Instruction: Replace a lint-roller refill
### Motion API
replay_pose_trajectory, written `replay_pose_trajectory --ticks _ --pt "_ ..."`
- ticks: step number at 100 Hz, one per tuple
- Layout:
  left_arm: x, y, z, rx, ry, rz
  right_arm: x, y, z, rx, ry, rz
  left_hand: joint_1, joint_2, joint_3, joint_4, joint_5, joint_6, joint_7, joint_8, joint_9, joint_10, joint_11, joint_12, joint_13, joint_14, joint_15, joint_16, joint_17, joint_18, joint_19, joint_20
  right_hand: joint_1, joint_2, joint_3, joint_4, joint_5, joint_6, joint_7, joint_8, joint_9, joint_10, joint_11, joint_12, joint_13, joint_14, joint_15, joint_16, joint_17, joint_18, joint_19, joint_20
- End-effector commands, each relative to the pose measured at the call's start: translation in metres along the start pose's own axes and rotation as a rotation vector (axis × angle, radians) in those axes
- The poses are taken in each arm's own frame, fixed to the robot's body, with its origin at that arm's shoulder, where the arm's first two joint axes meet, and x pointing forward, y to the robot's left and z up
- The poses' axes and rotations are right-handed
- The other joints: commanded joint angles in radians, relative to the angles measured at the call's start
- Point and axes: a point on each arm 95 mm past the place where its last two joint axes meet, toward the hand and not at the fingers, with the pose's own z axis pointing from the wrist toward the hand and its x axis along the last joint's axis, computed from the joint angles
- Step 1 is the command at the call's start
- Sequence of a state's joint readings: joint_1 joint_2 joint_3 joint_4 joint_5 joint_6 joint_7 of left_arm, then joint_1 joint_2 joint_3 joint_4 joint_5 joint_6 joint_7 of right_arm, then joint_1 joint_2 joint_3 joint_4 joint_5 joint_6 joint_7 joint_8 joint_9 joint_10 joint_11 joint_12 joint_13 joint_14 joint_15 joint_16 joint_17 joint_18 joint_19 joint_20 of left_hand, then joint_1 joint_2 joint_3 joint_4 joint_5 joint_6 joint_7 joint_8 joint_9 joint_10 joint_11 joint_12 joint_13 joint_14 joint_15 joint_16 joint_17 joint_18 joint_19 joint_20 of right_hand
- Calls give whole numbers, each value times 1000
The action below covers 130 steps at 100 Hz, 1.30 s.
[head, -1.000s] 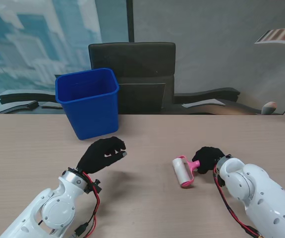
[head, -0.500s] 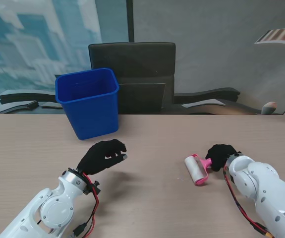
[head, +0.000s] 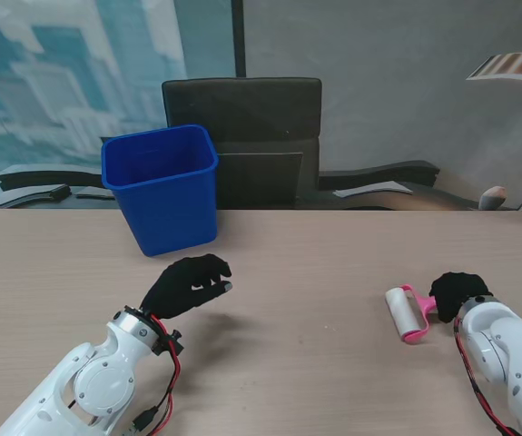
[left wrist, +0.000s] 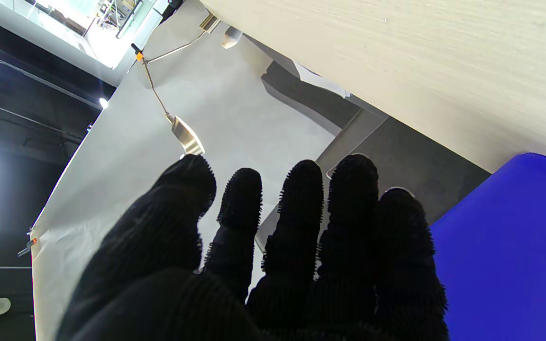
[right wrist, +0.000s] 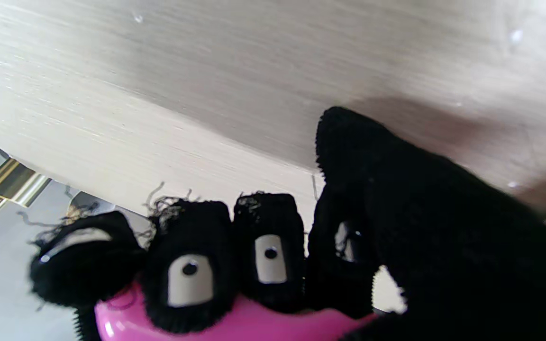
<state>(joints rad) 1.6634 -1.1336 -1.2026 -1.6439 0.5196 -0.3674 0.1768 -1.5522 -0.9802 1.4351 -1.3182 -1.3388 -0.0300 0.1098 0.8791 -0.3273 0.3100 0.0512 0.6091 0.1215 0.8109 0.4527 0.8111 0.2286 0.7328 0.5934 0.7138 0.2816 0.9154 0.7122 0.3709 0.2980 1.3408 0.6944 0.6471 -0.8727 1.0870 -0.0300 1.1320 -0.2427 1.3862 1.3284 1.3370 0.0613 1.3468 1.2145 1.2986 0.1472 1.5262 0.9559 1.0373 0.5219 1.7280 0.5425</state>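
A lint roller (head: 408,314) with a pink handle and a white roll is at the right side of the table, its roll pointing left. My right hand (head: 457,292) is shut on its pink handle (right wrist: 235,324), the black-gloved fingers (right wrist: 190,265) curled over it. My left hand (head: 185,283) hovers over the table's left half, fingers (left wrist: 301,222) loosely extended and apart, holding nothing. The blue bin (head: 162,186) stands just beyond it, and its blue wall (left wrist: 510,246) fills one side of the left wrist view.
A black office chair (head: 242,136) stands behind the table's far edge. The wooden table (head: 315,272) stretches between both hands. Grey armrests and papers lie beyond the far edge.
My right hand has carried the lint roller rightward and slightly nearer to me, away from the table's middle. The left hand has stayed in place.
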Motion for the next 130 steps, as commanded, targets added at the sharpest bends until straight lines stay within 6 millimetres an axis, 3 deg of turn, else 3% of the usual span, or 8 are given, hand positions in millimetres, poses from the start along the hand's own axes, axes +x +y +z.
replay_pose_trajectory --ticks 1,19,39,62,87,107,130 --pt "0 2 0 -15 -3 -3 6 -21 -4 56 17 -12 -7 0 -11 -5 17 1 -16 0 0 -16 -8 2 5 12 8 -6 -10 -6 16 0 44 -45 14 -10 59 0 -7 14 48 39 27 12 28 -467 227 62 22 -353 96 17" --pt "0 3 1 -21 0 -3 22 -9 5 45 76 6 -7 -1 -11 -6 21 -2 -16 4 4 -18 -6 3 8 12 9 -5 -10 -3 16 1 41 -42 17 -7 59 -2 -8 17 49 36 26 13 28 -470 228 61 26 -355 97 18" --pt "-2 2 0 -25 -5 8 57 12 10 37 169 19 -6 -2 -10 -7 23 -4 -17 6 5 -17 -7 3 8 13 9 -5 -9 -2 15 2 36 -39 20 -5 59 -5 -10 21 51 33 25 14 28 -472 228 62 30 -355 99 19" --pt "-4 2 -2 -18 -6 15 100 38 5 33 265 5 1 -3 -9 -9 26 -6 -12 7 9 -19 -5 4 12 11 10 -4 -6 -3 16 4 32 -31 19 -3 57 -4 -12 24 49 32 25 15 28 -473 226 61 30 -354 100 19" --pt "-5 1 -3 -12 -10 13 136 54 1 -14 349 16 3 -3 -10 -9 25 -5 -10 6 9 -19 -5 4 12 12 11 -4 -6 -1 17 5 32 -32 15 -3 57 -4 -12 26 48 32 25 16 28 -472 226 59 28 -355 99 19" --pt "-4 0 -4 14 -18 20 135 55 4 -19 334 24 6 -3 -9 -8 15 -5 -11 5 -3 -19 -9 2 8 9 12 -3 -7 -8 16 5 30 -32 14 -5 55 -3 -14 27 46 32 24 17 28 -471 225 57 23 -356 97 19" --pt "-5 0 -4 10 -20 20 104 40 7 -5 228 -13 7 -2 -11 -8 19 -4 -8 4 -2 -18 -8 2 6 12 13 -3 -8 -8 17 6 27 -31 14 -7 54 -3 -14 28 45 33 23 18 28 -470 225 55 23 -356 97 20"
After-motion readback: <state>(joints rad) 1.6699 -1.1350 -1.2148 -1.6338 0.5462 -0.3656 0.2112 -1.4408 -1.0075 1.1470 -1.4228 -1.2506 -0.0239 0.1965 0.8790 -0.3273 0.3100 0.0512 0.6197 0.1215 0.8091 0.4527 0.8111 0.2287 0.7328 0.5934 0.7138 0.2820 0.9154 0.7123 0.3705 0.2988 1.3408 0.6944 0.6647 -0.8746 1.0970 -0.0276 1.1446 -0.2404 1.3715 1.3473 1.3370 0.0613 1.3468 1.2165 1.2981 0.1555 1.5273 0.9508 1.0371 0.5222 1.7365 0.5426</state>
